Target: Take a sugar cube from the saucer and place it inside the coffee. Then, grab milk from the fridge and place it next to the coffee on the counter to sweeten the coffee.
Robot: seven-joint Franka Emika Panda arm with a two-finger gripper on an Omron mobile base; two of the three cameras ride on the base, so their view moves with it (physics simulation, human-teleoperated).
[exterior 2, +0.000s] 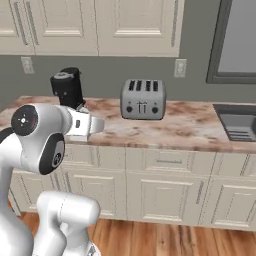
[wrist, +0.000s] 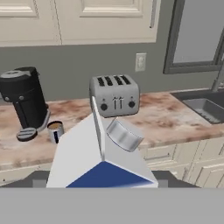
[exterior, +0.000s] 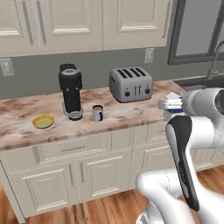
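Note:
My gripper [exterior: 169, 104] is shut on the milk [wrist: 103, 162], a white carton with a blue band and a grey round cap that fills the lower middle of the hand view. I hold it in the air in front of the counter [exterior: 22, 114] and the toaster. The coffee [exterior: 98, 113] stands on the counter beside the black coffee machine, and brown liquid shows in the mug [wrist: 55, 131]. The saucer [exterior: 43, 121] lies further left near the counter's front edge. The fridge is out of view.
A black coffee machine [exterior: 71, 91] stands just left of the mug. A silver toaster [exterior: 131, 84] sits mid-counter against the wall. A sink [wrist: 203, 107] is set into the counter at the right, under a window. Cream cabinets run above and below.

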